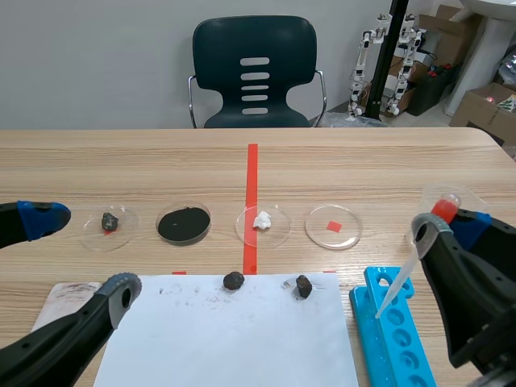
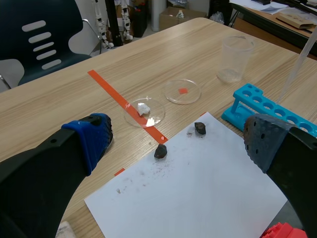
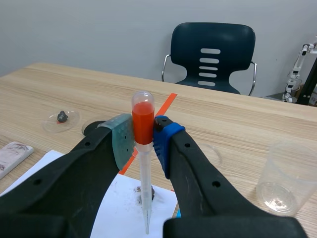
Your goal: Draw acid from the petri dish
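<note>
At the lower left of the scene view, my left gripper (image 1: pixel 81 256) stands wide, both fingers apart and gripping nothing, high over the table's near edge. At lower right, my right gripper (image 3: pixel 143 141) is clamped on the pipette (image 1: pixel 397 284), pads pressed to its red bulb, the clear stem slanting down and left so its tip shows against the blue rack (image 1: pixel 395 330). Between the arms, at bottom centre, lies a white paper sheet (image 1: pixel 234 339); a dark rock (image 1: pixel 234 280) and a second rock (image 1: pixel 303 286) sit at its far edge.

Across the middle of the frame runs a row of four petri dishes, all well apart from the pipette's tip. From left: a dish (image 1: pixel 121 230) with a small dark stone, a dish (image 1: pixel 208 219) filled black, a dish (image 1: pixel 278 230) on the red tape line holding a white lump (image 1: pixel 262 219), and a clear dish (image 1: pixel 347 234) over a red square. Which one holds acid I cannot tell.

A clear plastic cup (image 3: pixel 290 173) stands at right, just behind my right gripper. A dark chair (image 1: pixel 254 72) waits at top centre beyond the table.
</note>
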Tool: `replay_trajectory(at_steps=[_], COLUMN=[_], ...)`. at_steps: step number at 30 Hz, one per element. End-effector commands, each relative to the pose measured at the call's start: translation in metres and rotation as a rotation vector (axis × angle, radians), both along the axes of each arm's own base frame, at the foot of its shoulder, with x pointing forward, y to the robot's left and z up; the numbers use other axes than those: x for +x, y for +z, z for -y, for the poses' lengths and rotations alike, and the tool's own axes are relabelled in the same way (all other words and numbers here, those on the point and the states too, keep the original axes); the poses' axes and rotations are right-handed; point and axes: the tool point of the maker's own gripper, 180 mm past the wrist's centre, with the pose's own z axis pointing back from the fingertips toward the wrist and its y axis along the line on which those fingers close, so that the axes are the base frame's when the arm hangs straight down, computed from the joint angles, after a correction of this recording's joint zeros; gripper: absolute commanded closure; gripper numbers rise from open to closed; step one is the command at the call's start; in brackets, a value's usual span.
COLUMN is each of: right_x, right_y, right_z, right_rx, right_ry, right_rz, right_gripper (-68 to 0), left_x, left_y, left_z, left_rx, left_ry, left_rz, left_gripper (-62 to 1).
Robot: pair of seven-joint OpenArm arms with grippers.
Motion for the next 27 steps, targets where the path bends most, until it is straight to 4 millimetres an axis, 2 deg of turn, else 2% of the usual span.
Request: replay_trajectory(at_steps=[1, 27], right_x=[0.0018, 0.0026], right_y=[0.0112, 0.0120], right_z=[-0.0020, -0.0026], right_rx=[-0.005, -0.022], right_ry=[0.009, 0.011], right_rz=[0.047, 0.059], right_gripper=[-10.6, -10.6], left_x=[0.0008, 0.0008], left_y=[0.0059, 0.0059], left_z=[0.0011, 0.0011], left_rx=[-0.026, -0.026], left_ry=[0.002, 0.002], left_rz=[0.014, 0.014], left_gripper=[-55.9, -55.9])
